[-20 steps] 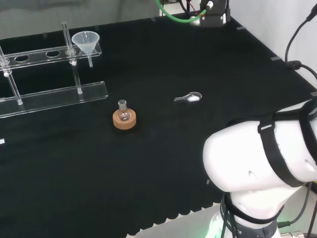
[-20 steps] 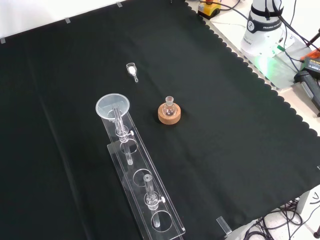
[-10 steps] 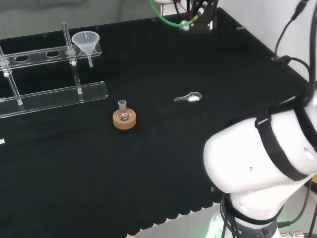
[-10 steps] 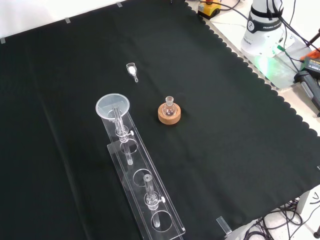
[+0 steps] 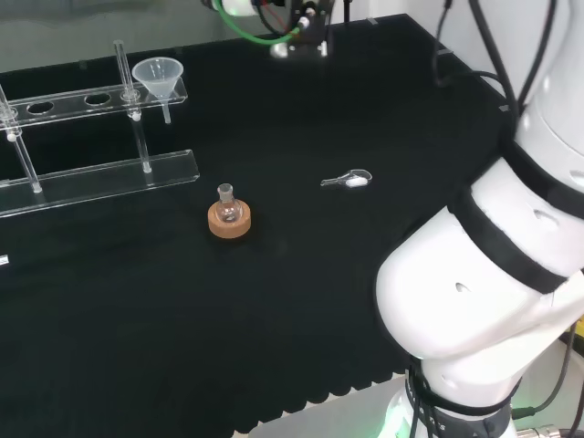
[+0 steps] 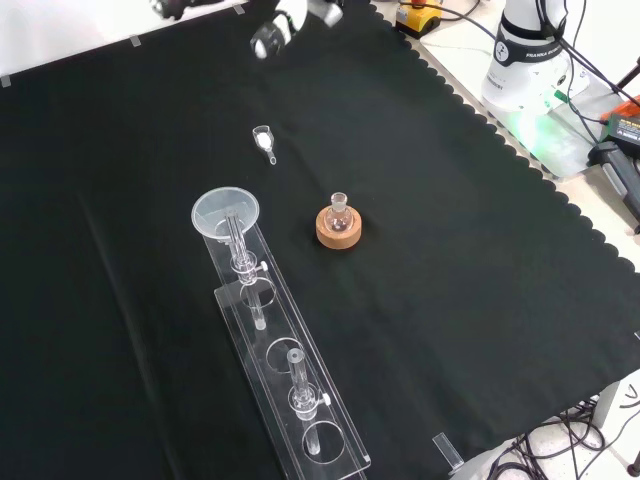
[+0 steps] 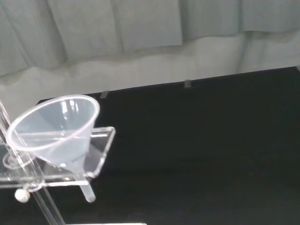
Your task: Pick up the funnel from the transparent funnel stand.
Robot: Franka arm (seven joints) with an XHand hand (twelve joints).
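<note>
- Funnel point(image 5: 158, 76) sat at the upper left of the head view, in the end hole of the transparent funnel stand point(image 5: 100, 173), stem hanging through the top shelf; nothing of mine touched it. In the front view the funnel point(image 6: 226, 214) was left of centre, at the upper end of the stand point(image 6: 285, 385).
- Moving right, the small flask point(image 5: 227, 210) on its cork ring point(image 5: 229, 224) and the little scoop point(image 5: 349, 179) lay exactly as they had a second before, near the middle of the head view.
- What changed was my arm: it had swung over the cloth, and part of my hand point(image 6: 283, 24) had come in at the top edge of the front view, well apart from the funnel. I judged the approach begun, the grasp not.
- Cut off at that edge, my hand was spread and held nothing.
- In the wrist view the funnel point(image 7: 56, 129) now sat at the lower left, its stem tip clear of the shelf.
</note>
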